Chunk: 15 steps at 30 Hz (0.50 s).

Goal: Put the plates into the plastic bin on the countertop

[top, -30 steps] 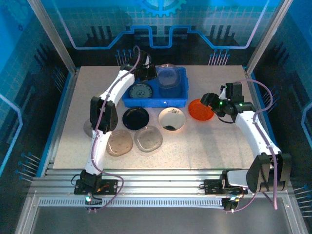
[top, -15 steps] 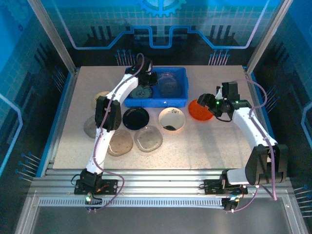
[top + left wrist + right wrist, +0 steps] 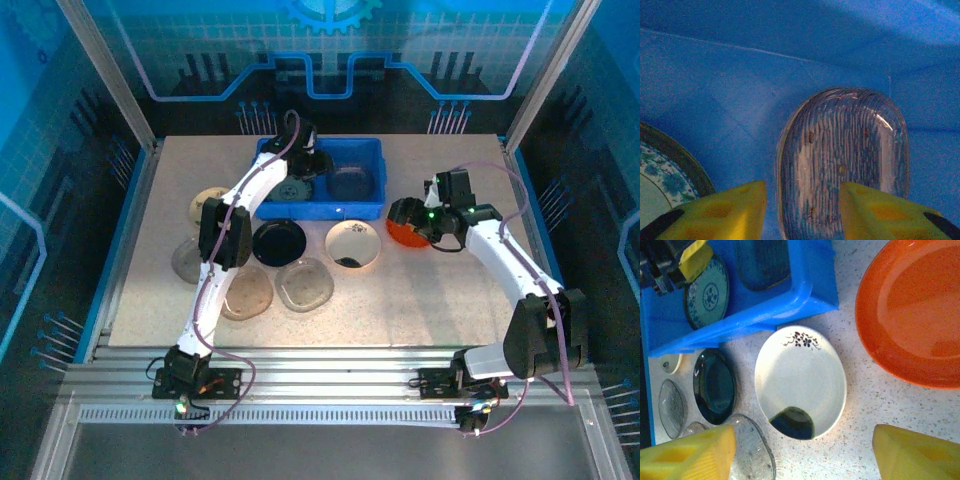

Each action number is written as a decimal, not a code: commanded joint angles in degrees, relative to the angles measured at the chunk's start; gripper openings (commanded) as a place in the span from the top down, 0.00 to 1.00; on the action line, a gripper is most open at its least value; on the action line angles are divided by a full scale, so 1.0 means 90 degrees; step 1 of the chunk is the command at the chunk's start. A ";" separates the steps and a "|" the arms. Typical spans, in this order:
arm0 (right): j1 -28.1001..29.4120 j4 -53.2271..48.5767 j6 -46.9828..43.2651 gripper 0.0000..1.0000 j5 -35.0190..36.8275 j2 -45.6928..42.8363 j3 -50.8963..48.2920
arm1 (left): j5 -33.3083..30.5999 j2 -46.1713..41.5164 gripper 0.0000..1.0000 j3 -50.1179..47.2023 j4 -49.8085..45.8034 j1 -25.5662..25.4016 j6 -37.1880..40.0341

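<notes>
Release is taking place inside the plastic bin (image 3: 320, 211): the left fingers (image 3: 735, 210), pressed together on the clear plate (image 3: 842, 160) a second ago as they were carrying it over the bin, are now standing spread. The plate is lying on the bin's floor in its right half, showing between the two yellow tips; whether a tip is brushing its rim I cannot tell. A patterned plate (image 3: 660, 175) is sitting in the bin's left half, so two dishes are now counting as placed. Meanwhile the right fingers (image 3: 695, 452) are moving toward the cream plate, past the orange one (image 3: 910, 310), which is resting on the tabletop (image 3: 440, 290) just right of the bin's front corner; they are spread wide and pinching nothing. By my reading, the left arm is finishing its drop-off and should be lifting clear next, while the right arm is lining up the next pick. The cream plate (image 3: 800, 382), a black plate (image 3: 278, 242) and several more are waiting in front and to the left of the bin, so most of the work is remaining.
</notes>
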 commanded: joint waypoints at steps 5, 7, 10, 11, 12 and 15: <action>0.0461 -0.0137 -0.0386 0.38 -0.0175 -0.0098 -0.0271 | 0.0064 -0.1240 0.52 -0.0443 -0.0175 -0.0022 0.0404; 0.0669 -0.0140 -0.0463 0.41 -0.0170 -0.0088 -0.0318 | 0.0094 -0.1838 0.51 -0.1092 0.0011 -0.0091 0.0424; 0.1000 0.0003 -0.0444 0.42 -0.0182 -0.0086 -0.0435 | 0.0170 -0.2880 0.49 -0.2455 0.0458 -0.0275 0.0455; 0.1098 0.0117 -0.0397 0.43 -0.0206 -0.0084 -0.0504 | 0.0166 -0.3182 0.49 -0.2872 0.0584 -0.0340 0.0450; 0.1217 0.0248 -0.0341 0.43 -0.0240 -0.0078 -0.0581 | 0.0147 -0.3526 0.49 -0.3333 0.0700 -0.0409 0.0450; 0.1525 0.0495 -0.0230 0.44 -0.0274 -0.0031 -0.0749 | 0.0212 -0.4371 0.49 -0.4410 0.0944 -0.0557 0.0406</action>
